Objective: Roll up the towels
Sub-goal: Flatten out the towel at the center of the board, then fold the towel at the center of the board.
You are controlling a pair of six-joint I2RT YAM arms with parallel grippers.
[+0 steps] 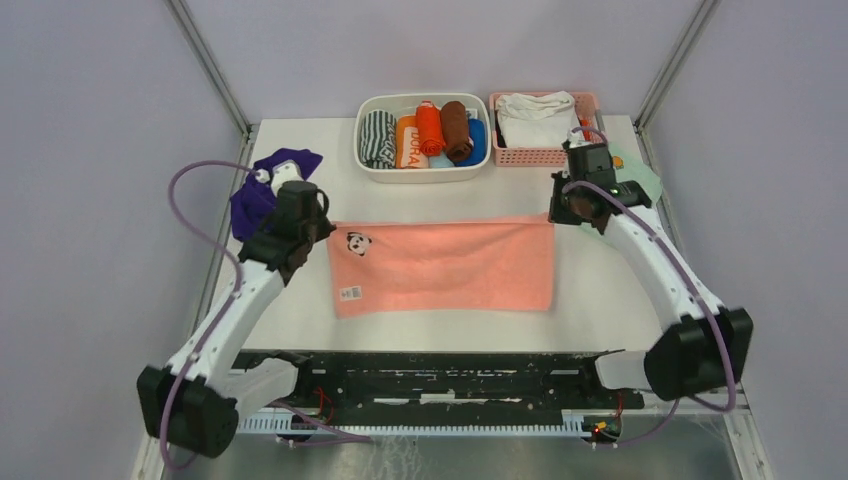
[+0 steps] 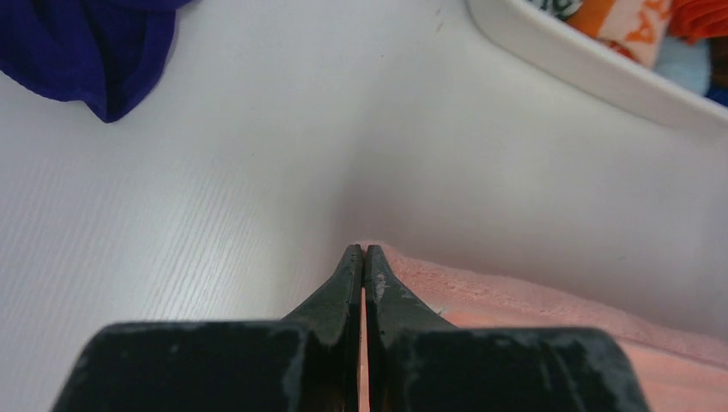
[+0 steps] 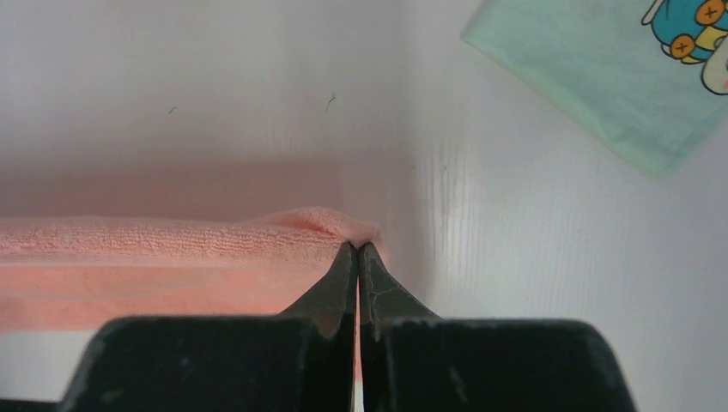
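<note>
At far left the purple towel (image 1: 262, 190) lies bunched, partly hidden behind the left arm (image 1: 235, 310), which reaches forward and down with the left gripper (image 2: 361, 251) pressed shut on the far left corner of the salmon-pink towel (image 1: 445, 265). That second of two towels hangs stretched over mid-table between the two arms. The right gripper (image 3: 358, 247), posed in mirror image, pinches its far right corner; the mint cloth (image 3: 601, 77) beyond is cut off.
</note>
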